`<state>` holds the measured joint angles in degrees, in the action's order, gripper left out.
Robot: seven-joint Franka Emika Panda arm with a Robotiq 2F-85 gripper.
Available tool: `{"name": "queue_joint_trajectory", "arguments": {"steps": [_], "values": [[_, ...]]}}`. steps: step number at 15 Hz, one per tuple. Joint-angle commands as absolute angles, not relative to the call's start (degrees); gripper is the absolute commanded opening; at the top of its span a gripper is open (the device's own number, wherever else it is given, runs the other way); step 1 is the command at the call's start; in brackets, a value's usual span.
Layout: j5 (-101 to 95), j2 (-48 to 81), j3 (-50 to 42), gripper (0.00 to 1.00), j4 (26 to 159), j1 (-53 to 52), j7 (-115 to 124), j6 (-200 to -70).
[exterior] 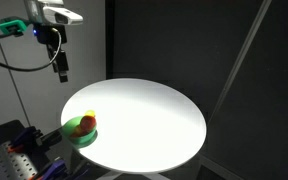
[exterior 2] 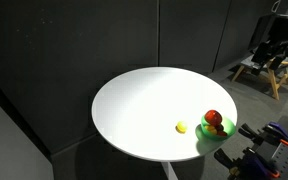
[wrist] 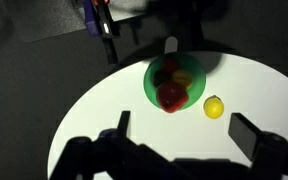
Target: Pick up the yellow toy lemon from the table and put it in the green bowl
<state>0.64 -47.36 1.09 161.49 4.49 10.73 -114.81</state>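
Note:
The yellow toy lemon (wrist: 214, 107) lies on the white round table (wrist: 104, 110), just beside the green bowl (wrist: 150, 85) and apart from it. It also shows in an exterior view (exterior 2: 181, 127), next to the bowl (exterior 2: 212, 137). The bowl (exterior: 82, 138) sits near the table's edge (exterior: 144, 115) and holds other toy fruit. My gripper (wrist: 184, 130) is open and empty, its two fingers spread wide. It hangs high above the table's edge (exterior: 60, 68), well clear of the lemon and the bowl. In that exterior view the lemon is clearly visible.
A red toy fruit (wrist: 171, 95) and other small fruit lie in the bowl. Dark curtains surround the table. Equipment stands by the table's edge (exterior: 14, 150) (exterior 2: 269, 145). A wooden stool (exterior 2: 264, 70) stands further off.

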Motion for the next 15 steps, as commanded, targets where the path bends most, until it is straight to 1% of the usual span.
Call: {"name": "queue_joint_trajectory", "arguments": {"steps": [1,15], "values": [[0.74,-47.20,1.21,1.00,161.41,4.64,10.62,-114.67],[0.73,-46.54,1.25,1.00,161.17,4.69,10.76,-114.81]]}}
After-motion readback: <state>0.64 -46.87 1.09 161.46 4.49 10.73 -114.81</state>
